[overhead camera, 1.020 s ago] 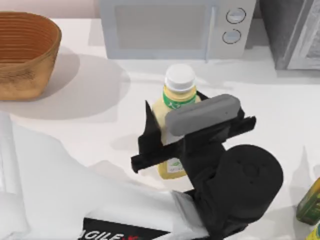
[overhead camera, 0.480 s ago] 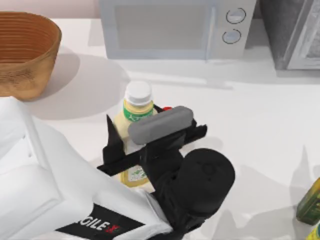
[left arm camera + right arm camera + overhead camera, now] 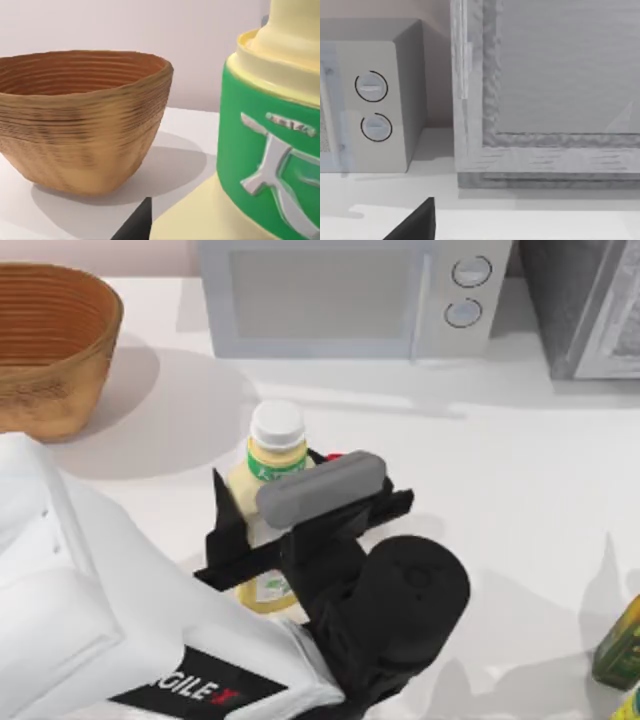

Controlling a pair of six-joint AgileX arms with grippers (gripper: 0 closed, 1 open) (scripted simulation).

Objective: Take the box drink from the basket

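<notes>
The box drink (image 3: 272, 458), pale cream-yellow with a white screw cap and a green label, stands upright over the table's middle, well outside the basket. My left gripper (image 3: 270, 495) is shut on its body, one black finger on each side. I cannot tell whether its base touches the table. The tan woven basket (image 3: 55, 340) sits at the far left. In the left wrist view the drink (image 3: 265, 150) is very close, with the basket (image 3: 85, 125) behind it. My right gripper (image 3: 415, 225) is parked and faces the appliances.
A white microwave (image 3: 340, 295) and a grey appliance (image 3: 590, 305) line the back edge. A dark green-and-yellow carton (image 3: 620, 645) stands at the right edge. A small red thing (image 3: 333, 455) peeks out beside the left gripper. Bare table lies between the gripper and the carton.
A second ago the left gripper, holding the box drink, was farther right; it carried the drink leftward. Over the last half second nothing has moved.
</notes>
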